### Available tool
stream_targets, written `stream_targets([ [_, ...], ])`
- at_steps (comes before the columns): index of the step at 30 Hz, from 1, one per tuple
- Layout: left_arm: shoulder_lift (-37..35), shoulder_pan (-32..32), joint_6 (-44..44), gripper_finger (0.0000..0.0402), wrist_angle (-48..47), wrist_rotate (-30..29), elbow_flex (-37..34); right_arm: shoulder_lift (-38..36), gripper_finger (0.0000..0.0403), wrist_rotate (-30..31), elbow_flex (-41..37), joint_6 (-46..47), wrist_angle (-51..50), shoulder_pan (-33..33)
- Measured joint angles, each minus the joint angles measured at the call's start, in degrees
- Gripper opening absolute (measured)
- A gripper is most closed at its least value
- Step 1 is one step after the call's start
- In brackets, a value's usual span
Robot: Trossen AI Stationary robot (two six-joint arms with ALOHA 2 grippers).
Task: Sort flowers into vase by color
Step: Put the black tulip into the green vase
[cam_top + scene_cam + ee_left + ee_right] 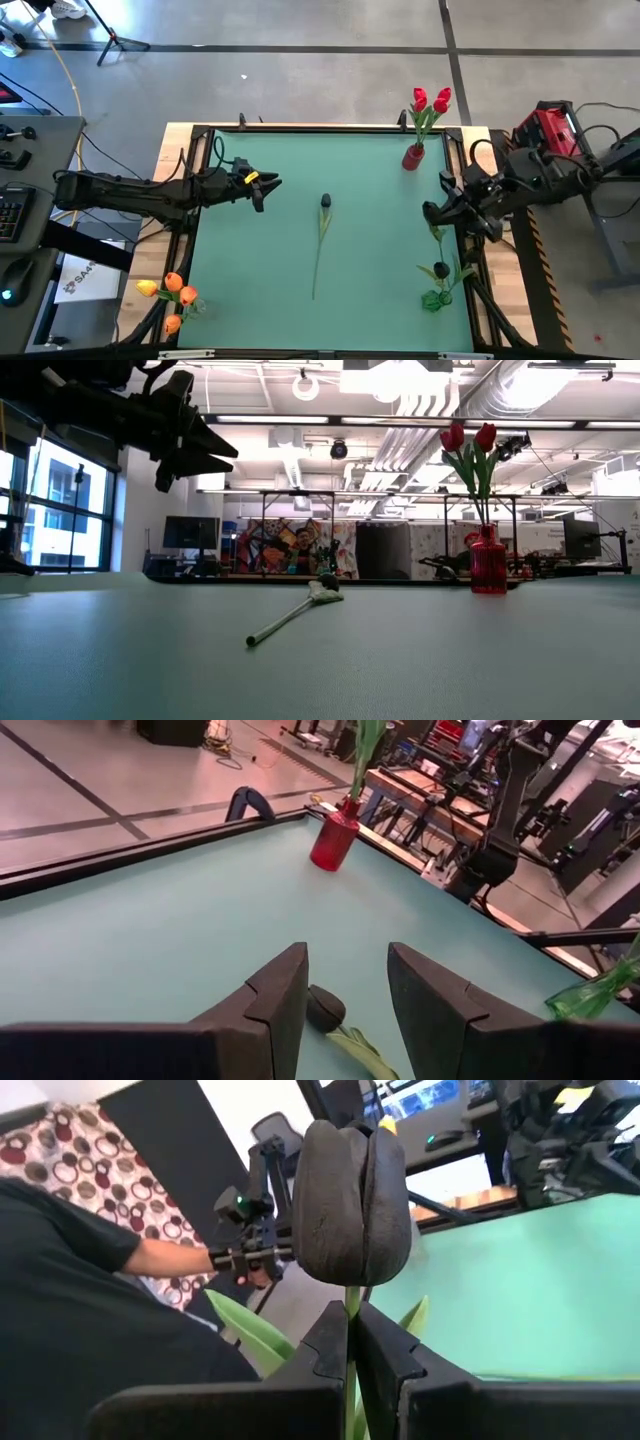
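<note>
Reds and oranges are sorted; my right pincer [352, 1342] grips 1 dark tulip [352, 1190]; another dark tulip [324, 202] lies on the tabletop [260, 250], left pincer [266, 185] half-open, empty.

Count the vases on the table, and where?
3. Red vase at the far right corner, holding red tulips. Green vase near the right edge, close side. A third vase, hard to make out, at the near left corner with orange tulips.
</note>
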Motion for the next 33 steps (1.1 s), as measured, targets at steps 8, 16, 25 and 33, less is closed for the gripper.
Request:
stream_targets([
  [8,0.00,0.19,1.05,0.0126,0.01,0.05,0.00,2.31,0.0000,8.90,0.00,1.61,0.30,10.86],
  [16,0.00,1.96,1.45,0.0126,0.52,0.14,0.00,3.35,0.0000,24.02,0.00,0.58,1.88,23.25],
  [25,-0.02,3.10,3.80,0.0126,2.78,0.18,0.00,7.99,0.0000,43.81,-0.02,-0.60,0.41,36.88],
  [33,-0.02,3.85,4.92,0.0126,4.11,0.59,0.00,11.12,0.0000,59.82,0.00,2.13,0.49,48.46],
])
